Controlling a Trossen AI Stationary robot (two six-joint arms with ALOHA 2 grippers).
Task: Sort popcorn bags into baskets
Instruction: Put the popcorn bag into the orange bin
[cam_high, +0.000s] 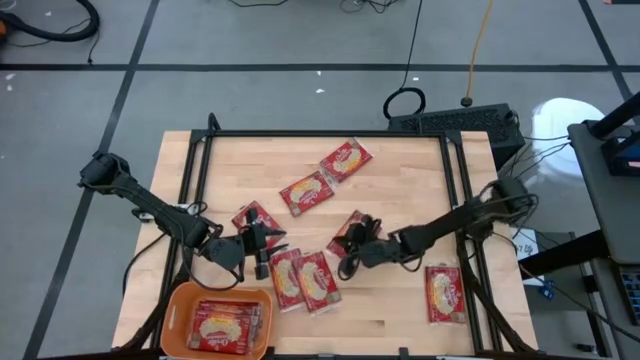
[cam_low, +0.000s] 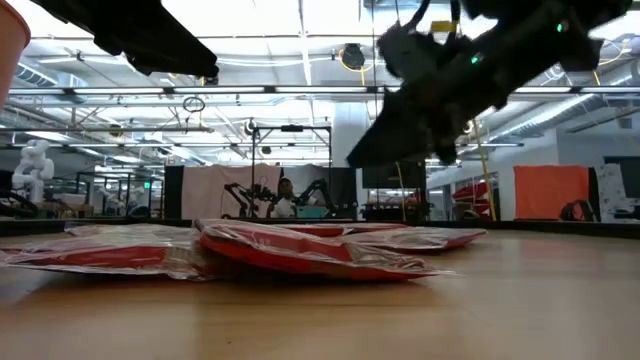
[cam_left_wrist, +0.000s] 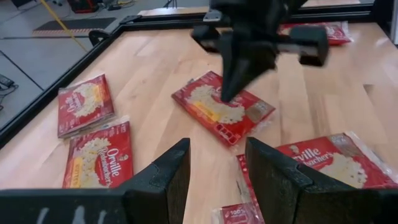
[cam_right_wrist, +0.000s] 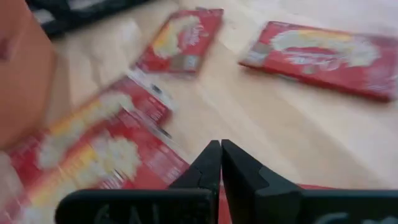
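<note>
- An orange basket (cam_high: 176, 305) is seen at the near left corner of the desk (cam_high: 400, 320), with red popcorn bags (cam_high: 231, 325) lying flat inside it.
- Other popcorn bags are spread over the desk: two (cam_high: 345, 160) close together toward the far edge near its middle, the nearer of them (cam_high: 306, 193) tilted.
- A pair of bags (cam_high: 302, 280) is laid side by side near the middle of the near edge, just beside the basket's right end.
- One bag (cam_high: 444, 293) is set alone near the right edge, well apart from the rest.
- Another bag (cam_high: 250, 217) is partly covered by the left tool (cam_high: 262, 243), which is held over the desk left of centre, beside the pair.
- The left tool's fingers (cam_left_wrist: 168, 177) are shown parted in the left wrist view, with nothing gripped between them; bare wood is seen in the gap.
- The right tool (cam_high: 350, 250) is held near the desk's centre, over a further bag (cam_high: 352, 224).
- The right tool's fingers (cam_right_wrist: 208, 165) are shown pressed together in the right wrist view, clenched on nothing that can be seen.
- In the low view the bags (cam_low: 300, 250) are seen lying flat on the wood, with both arms above them.
</note>
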